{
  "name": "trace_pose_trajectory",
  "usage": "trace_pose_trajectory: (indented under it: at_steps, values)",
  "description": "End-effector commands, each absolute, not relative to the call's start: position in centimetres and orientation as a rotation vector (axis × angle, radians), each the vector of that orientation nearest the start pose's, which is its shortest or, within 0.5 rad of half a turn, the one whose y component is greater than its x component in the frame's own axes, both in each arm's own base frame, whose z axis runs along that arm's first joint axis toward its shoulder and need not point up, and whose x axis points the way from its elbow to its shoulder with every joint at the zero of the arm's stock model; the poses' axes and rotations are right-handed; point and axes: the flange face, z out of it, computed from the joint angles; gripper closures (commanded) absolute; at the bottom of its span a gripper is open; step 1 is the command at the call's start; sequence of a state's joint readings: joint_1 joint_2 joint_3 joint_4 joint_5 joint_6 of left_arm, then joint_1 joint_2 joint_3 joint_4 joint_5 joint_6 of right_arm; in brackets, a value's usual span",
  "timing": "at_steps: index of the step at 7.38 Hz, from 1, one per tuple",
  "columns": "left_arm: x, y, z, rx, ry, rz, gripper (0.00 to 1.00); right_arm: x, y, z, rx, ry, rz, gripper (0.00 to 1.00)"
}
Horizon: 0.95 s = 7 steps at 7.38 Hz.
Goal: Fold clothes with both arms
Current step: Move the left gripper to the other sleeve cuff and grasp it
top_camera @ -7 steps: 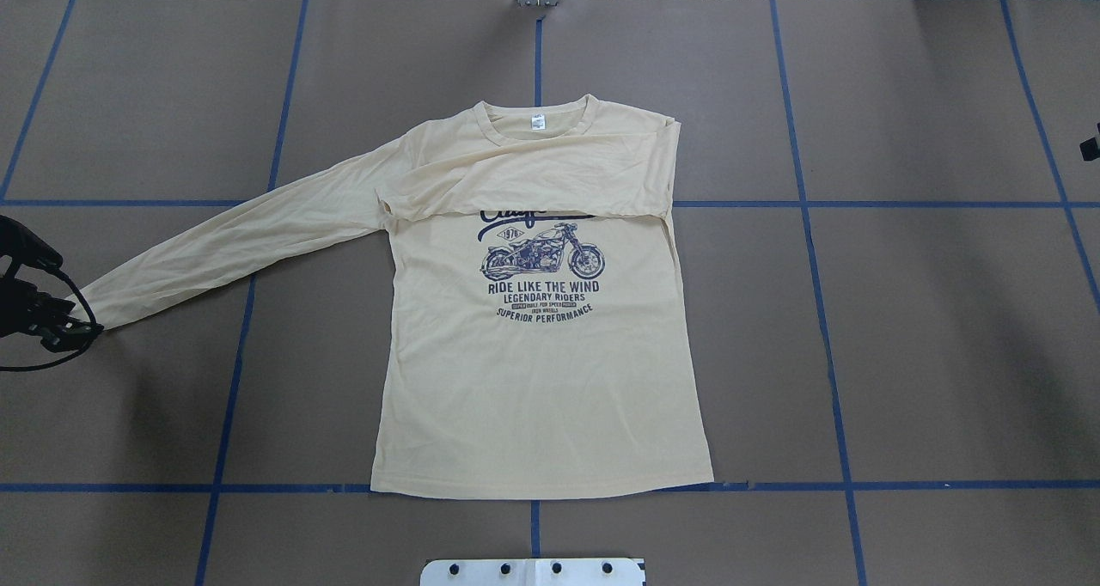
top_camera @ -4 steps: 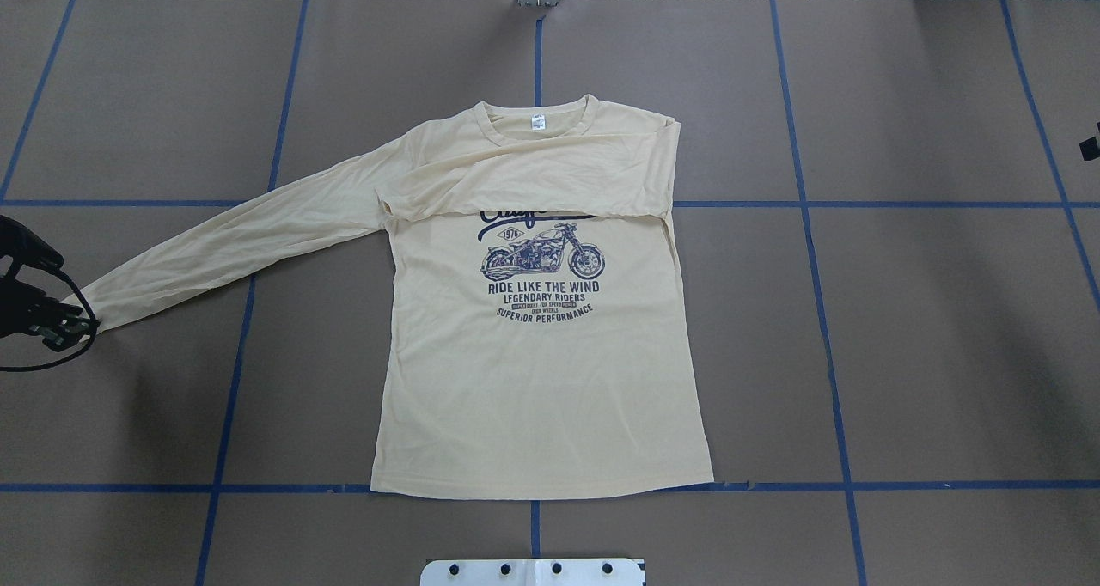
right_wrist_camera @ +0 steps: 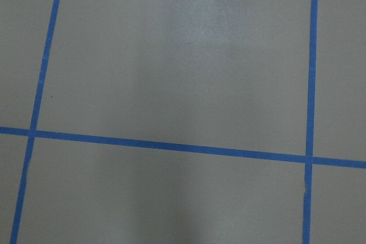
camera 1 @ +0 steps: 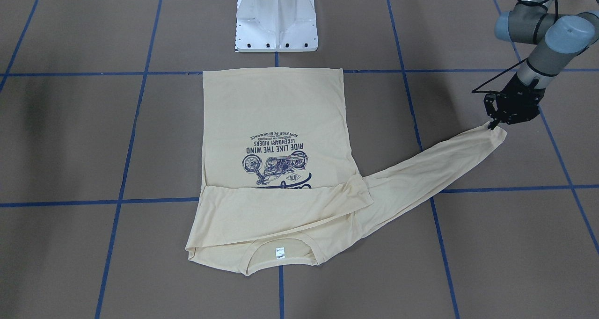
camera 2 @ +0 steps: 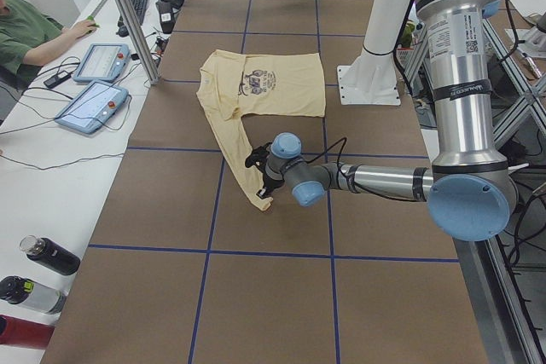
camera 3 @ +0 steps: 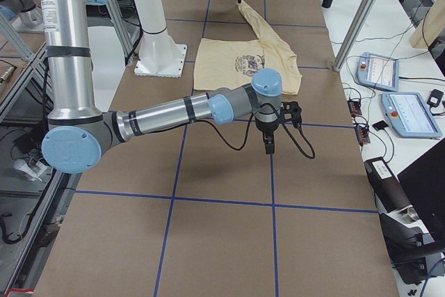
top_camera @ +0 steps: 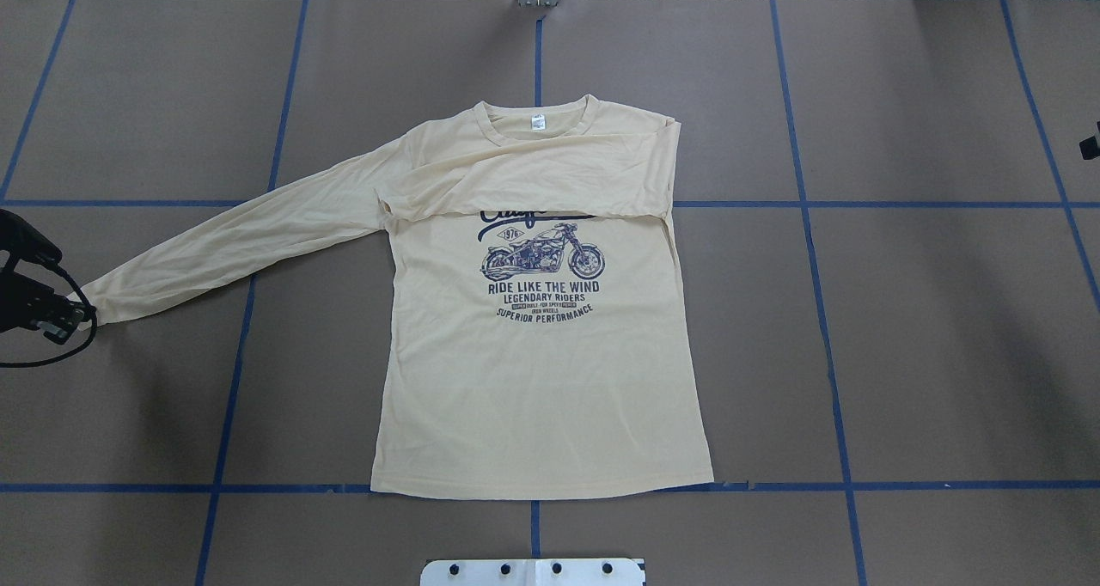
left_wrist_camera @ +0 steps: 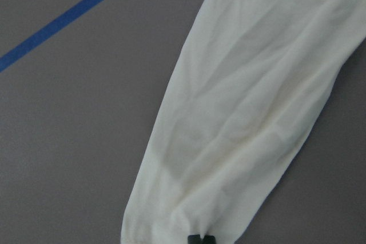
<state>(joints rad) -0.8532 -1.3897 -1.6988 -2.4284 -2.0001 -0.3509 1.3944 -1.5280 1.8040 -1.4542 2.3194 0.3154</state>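
We judge the grip to be the weak spot: the black two-finger left gripper (camera 1: 491, 125) pinches the sleeve just in from the hem of the cuff (left_wrist_camera: 171, 227) of the pale cream-yellow long-sleeved T-shirt (top_camera: 533, 380). A quick swing inward could slip the thin fabric free, or drag askew the flat body, which lies well away from the gripper at the sleeve's far end on the brown, blue-taped table (top_camera: 902, 354). The silver-grey left arm (camera 1: 545, 52) reaches out low, wrist tipped down onto the cuff. The black right gripper (camera 3: 268, 145) hangs above the table, well apart from the shirt, and we cannot tell whether its fingers are spread or together.
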Motion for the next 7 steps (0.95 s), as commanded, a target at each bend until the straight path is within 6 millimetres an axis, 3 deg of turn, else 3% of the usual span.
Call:
trace_pose_trajectory:
  at_steps: [1,3,5,6,7]
  values:
    - [23.7,-41.0,50.4,0.454,0.787,0.522,1.00,-2.6,-51.9,50.9,0.183,-0.807,-0.015,0.00]
    - [26.4,-44.4,35.5,0.446,0.791,0.497,1.00,-2.6,-51.9,51.0,0.182,-0.805,-0.015,0.00]
    - [31.1,-49.2,21.5,0.376,0.792,0.415,1.00,-2.6,-51.9,51.1,0.179,-0.805,-0.011,0.00]
    - [32.8,-50.7,17.1,0.353,0.809,0.377,1.00,-2.6,-51.9,51.1,0.178,-0.805,-0.010,0.00]
    - [35.7,-52.8,13.5,0.317,0.843,0.335,1.00,-2.6,-51.9,51.1,0.178,-0.803,-0.010,0.00]
